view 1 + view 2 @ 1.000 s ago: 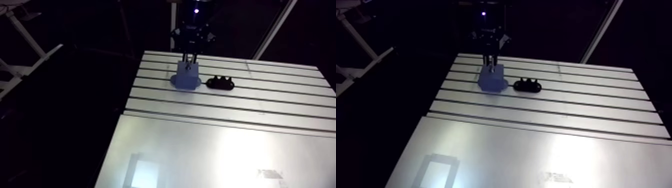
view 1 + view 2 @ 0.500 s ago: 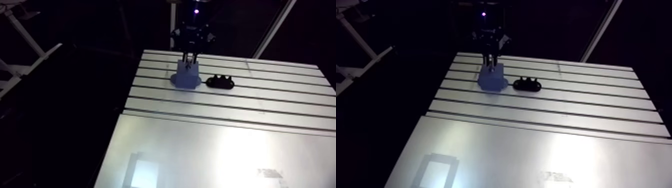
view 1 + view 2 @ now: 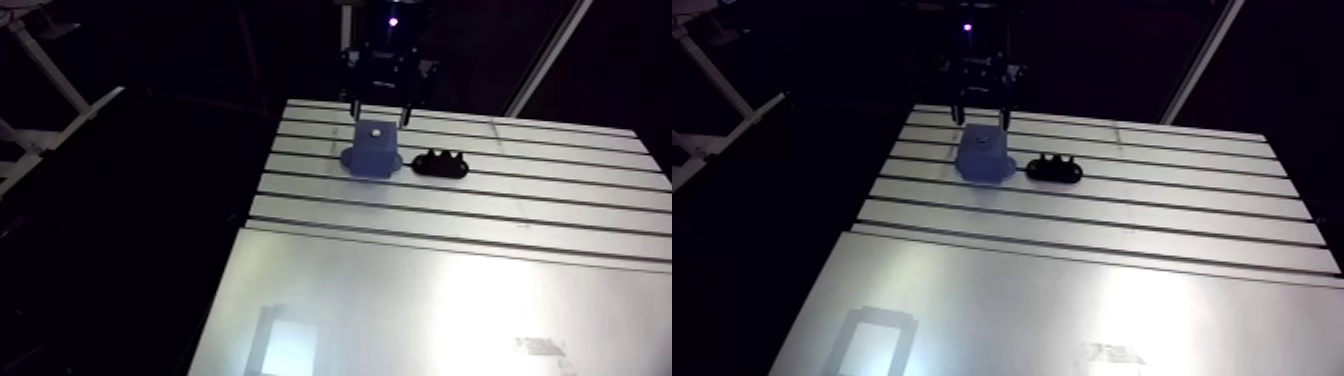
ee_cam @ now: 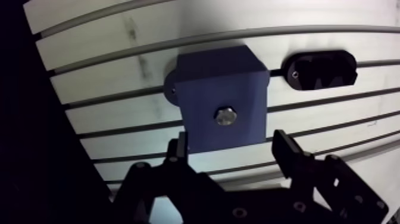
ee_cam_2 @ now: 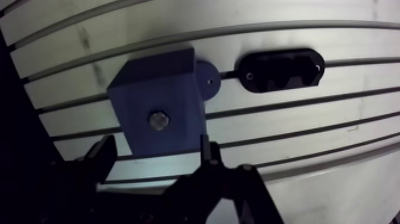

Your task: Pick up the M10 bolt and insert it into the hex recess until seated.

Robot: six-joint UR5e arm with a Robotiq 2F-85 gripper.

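The slotted aluminium table [image 3: 450, 300] takes most of the arm view, and its slots run from 9 to 3 o'clock. Over its far part, at about 11 o'clock from the table's middle, the gripper [image 4: 231, 145] hangs above the blue block [image 4: 220, 83]. Its two fingers [image 4: 178, 154] are spread wide and hold nothing. In the wrist view one finger stands at each side of the block's near edge, and I see no contact with the block. The blue block stands on the table on a round base that lies over one slot. At 3 o'clock from the block in the arm view, just beside it but apart, a black holder [image 4: 320, 70] lies flat on the table. It is long and rounded at both ends, with small bumps on top. The M10 bolt [image 4: 225, 116] is in the block: its bright six-sided head shows in the middle of the block's upper face, under the gap between the fingers. How deep it sits I cannot tell.
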